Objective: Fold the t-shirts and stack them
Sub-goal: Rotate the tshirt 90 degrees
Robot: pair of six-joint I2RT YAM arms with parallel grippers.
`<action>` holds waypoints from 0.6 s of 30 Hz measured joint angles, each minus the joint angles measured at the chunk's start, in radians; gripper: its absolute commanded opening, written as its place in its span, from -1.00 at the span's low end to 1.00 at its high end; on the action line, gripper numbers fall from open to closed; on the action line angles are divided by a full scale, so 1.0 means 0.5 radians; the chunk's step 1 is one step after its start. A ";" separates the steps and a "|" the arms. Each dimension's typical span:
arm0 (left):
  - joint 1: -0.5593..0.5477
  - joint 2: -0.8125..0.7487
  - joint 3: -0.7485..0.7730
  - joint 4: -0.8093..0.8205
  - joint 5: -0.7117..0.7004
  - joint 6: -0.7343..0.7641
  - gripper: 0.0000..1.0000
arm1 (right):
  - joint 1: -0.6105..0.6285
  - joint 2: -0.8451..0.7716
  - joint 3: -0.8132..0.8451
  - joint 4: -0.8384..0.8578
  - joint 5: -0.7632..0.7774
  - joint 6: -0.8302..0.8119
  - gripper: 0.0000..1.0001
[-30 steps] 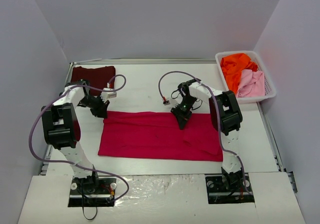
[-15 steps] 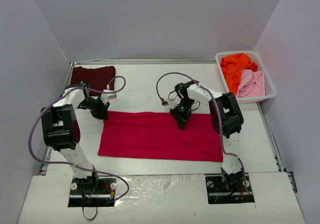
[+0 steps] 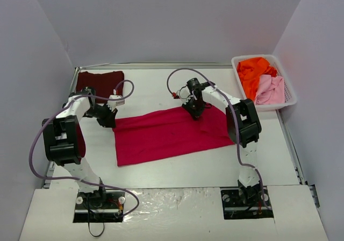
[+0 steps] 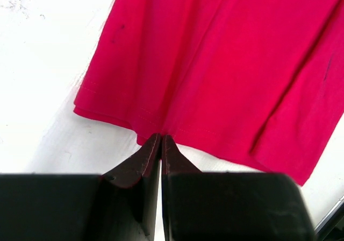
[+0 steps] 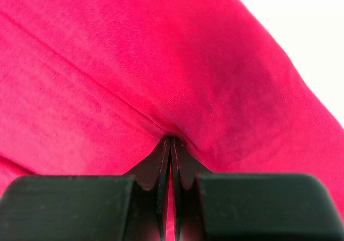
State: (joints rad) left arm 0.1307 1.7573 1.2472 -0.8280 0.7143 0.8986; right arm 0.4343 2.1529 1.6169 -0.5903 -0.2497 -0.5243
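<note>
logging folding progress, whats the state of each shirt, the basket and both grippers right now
basket: upright, holding two shirts
red shirt: laid out skewed on the table, far edge pinched at two spots
maroon shirt: folded, far left corner
orange shirt: crumpled in basket
pink shirt: crumpled in basket
left gripper: shut on red shirt's hem
right gripper: shut on red shirt

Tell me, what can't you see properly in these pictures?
- Top view: the left arm and its cable cover part of the maroon shirt.
- Top view: anything under the orange shirt and pink shirt in the basket is hidden.
- Left wrist view: the picture's edges cut off the red shirt beyond the left tool.
- Right wrist view: red shirt fills most of the view, so which part the right tool pinches is unclear.
</note>
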 measured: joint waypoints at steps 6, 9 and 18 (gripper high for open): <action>0.000 -0.034 -0.002 0.015 -0.005 -0.035 -0.89 | -0.009 0.005 0.007 0.138 0.053 -0.053 -1.00; 0.000 -0.060 -0.002 0.029 -0.016 -0.045 -0.85 | -0.009 -0.008 -0.005 0.143 0.051 -0.061 -0.88; 0.000 -0.092 -0.002 0.047 -0.021 -0.098 -0.86 | -0.021 -0.082 0.085 -0.087 0.008 -0.066 -0.51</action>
State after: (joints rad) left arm 0.1307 1.7111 1.2465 -0.8047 0.7036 0.8494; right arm 0.4240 2.1117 1.6596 -0.6338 -0.2455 -0.5571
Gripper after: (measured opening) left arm 0.076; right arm 0.239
